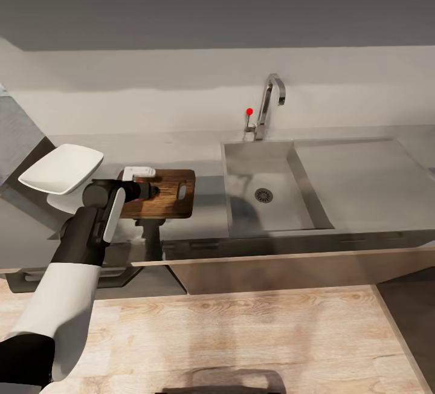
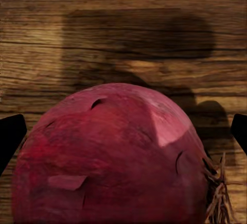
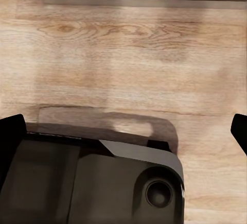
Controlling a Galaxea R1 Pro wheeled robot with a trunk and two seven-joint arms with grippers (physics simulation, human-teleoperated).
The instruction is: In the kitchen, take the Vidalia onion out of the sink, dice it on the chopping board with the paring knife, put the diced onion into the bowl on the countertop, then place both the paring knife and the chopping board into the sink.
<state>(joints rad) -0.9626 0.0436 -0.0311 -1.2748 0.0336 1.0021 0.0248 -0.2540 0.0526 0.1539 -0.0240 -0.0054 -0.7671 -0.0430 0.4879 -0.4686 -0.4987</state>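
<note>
Overhead, the left tool point(image 1: 140, 190) hangs over the brown wood-grain chopping board point(image 1: 172, 196) on the glossy grey table point(image 1: 205, 216), its fingers point(image 2: 10, 136) spread either side of a round dark-red onion point(image 2: 110, 157); the right tool's fingers point(image 3: 11, 134) stand apart above the pale wood floor point(image 3: 123, 54)

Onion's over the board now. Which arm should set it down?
Left. Its end effector brackets the onion directly above the chopping board; the right end effector faces the floor, away from the countertop.
</note>
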